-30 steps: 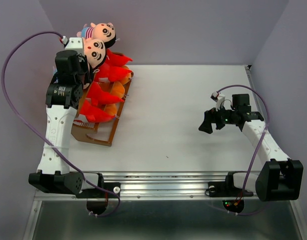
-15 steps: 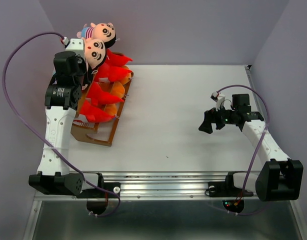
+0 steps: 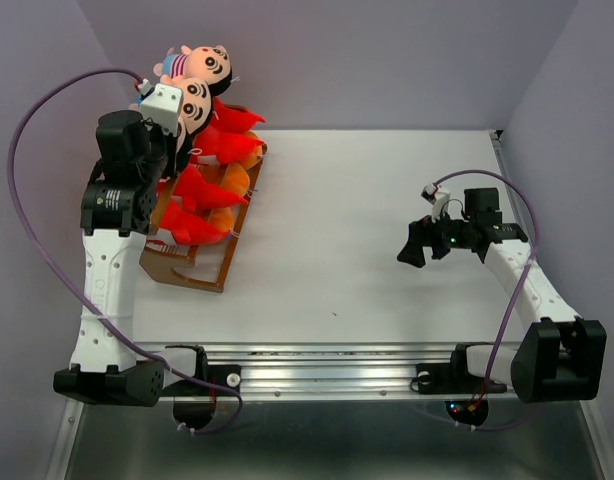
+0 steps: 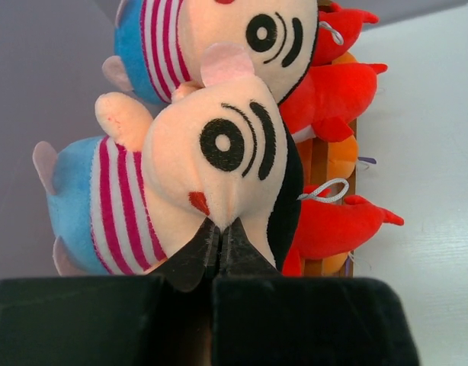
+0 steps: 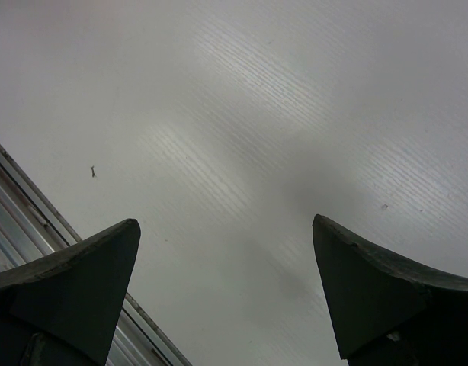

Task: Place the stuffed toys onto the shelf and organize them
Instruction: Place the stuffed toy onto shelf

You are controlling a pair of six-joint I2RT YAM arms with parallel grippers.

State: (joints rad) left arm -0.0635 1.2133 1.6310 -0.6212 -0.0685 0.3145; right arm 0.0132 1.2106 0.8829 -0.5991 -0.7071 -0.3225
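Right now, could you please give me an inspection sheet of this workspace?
Surface: white table bare in the middle, one dark speck.
Job's things: red and orange plush toys sit on the stepped wooden rack; three peach-faced doll heads at its far end.
Clutter: nothing seen.
Grippers: left gripper fingers shut, tips at the nearest doll head; right gripper open, empty, over the table.
Cables: purple cables loop off both arms.
Surroundings: lilac walls.

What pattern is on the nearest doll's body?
The body has red-and-white stripes and blue, clearest in the left wrist view.
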